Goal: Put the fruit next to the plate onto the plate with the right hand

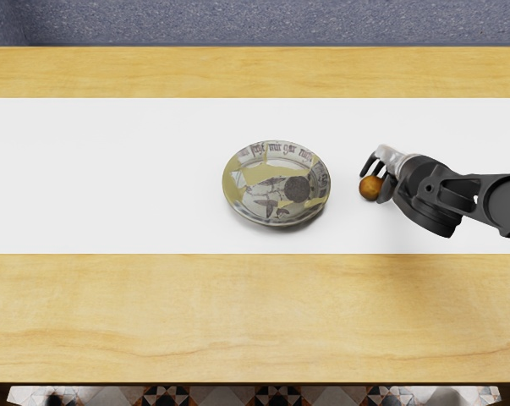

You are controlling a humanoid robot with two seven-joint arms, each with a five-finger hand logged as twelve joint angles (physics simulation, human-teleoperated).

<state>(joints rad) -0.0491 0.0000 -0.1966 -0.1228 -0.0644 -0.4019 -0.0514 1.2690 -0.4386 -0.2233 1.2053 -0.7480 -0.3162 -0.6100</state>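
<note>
A small round orange-brown fruit [369, 188] lies on the white strip just right of the plate [240, 200], a shallow patterned dish in grey and yellow at the middle of the table. My right hand [378, 176] reaches in from the right edge, its dark forearm lying low over the table. Its fingers [375, 160] curl over the top and far side of the fruit and hide the fruit's right part. A narrow gap of white separates the fruit from the plate's rim. The left arm does not show.
The white runner [111, 178] crosses the wooden table [238, 313] from left to right. Light wood bands lie before and behind it. A dark grey floor shows past the far edge.
</note>
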